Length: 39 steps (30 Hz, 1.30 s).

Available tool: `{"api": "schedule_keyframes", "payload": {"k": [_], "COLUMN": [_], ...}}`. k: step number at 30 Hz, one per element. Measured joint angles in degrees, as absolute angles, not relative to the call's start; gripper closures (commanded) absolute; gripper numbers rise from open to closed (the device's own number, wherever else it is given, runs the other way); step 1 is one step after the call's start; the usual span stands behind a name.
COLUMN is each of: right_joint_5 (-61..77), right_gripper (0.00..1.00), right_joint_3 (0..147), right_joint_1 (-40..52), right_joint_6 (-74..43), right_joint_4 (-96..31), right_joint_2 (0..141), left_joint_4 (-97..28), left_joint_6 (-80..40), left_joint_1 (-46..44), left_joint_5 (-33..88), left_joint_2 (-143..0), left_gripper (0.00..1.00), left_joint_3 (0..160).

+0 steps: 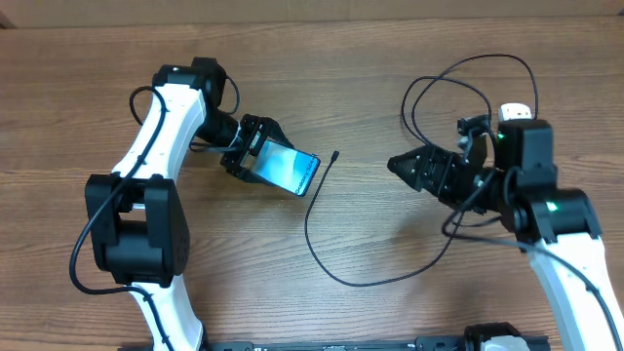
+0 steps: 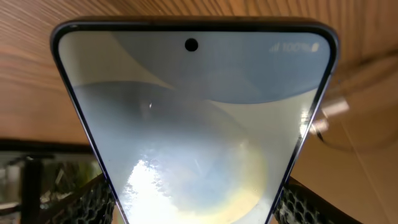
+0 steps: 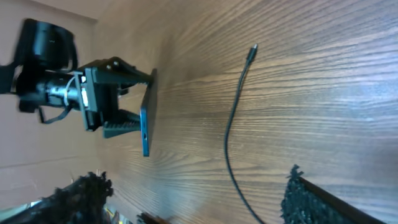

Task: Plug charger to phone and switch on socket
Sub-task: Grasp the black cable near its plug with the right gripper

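Brown wooden table [image 1: 322,58] fills the view. Its grain runs side to side. Faint sheen on top.

The overhead camera looks straight down on the worktop [image 1: 341,58]. The left wrist camera sits close against the phone [image 2: 199,124] screen. The right wrist camera faces across the worktop, sharing the phone and charger [image 3: 233,124] with the overhead view.

The right gripper [image 1: 398,164], jaws wide with nothing between them, faces mostly bare table [image 1: 366,117] all the way to the phone [image 1: 288,166]. Only 1 thing crosses that gap: the charger [image 1: 308,219], lying flat, its tip just beside the phone's free end. The left gripper [image 1: 252,148] and its arm block the phone's other end. Beyond the right arm, the charger's loose loops clutter the far side. The near middle, inside the charger's curve, is open.
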<state>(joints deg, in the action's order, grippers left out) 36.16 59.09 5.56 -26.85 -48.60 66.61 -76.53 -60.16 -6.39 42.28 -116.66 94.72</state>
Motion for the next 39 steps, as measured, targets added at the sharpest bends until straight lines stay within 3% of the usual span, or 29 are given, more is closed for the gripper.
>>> {"api": "schedule_keyframes", "payload": {"k": [4,17,28,34,39], "right_joint_5": [36.16,28.38,26.06,25.82,24.75], "right_gripper": [0.18,0.22,0.37,0.54,0.58], "right_joint_3": [59.09,59.09,59.09,59.09,59.09], "right_joint_1": [8.64,24.25,29.54,31.29,31.9], "right_joint_6": [-27.64,-37.8,-45.19,-47.33,-48.93], "right_joint_4": [-45.58,-33.89,-29.71,-23.88,-22.24], "right_joint_2": [70.89,73.71,81.73,84.86,86.3], "left_joint_4": [-76.34,-76.03,-76.05,-76.03,-76.05], "left_joint_6": [-63.11,-67.42,-67.46,-67.61,-67.68], "left_joint_1": [-7.77,-9.41,-9.41,-9.41,-9.41], "left_joint_5": [38.41,39.55,42.13,42.92,44.47], "left_joint_2": [-116.66,-116.66,-116.66,-116.66,-116.66], "left_gripper": [0.41,0.42,0.42,0.42,0.42], "left_joint_3": [94.72,94.72,94.72,94.72,94.72]}}
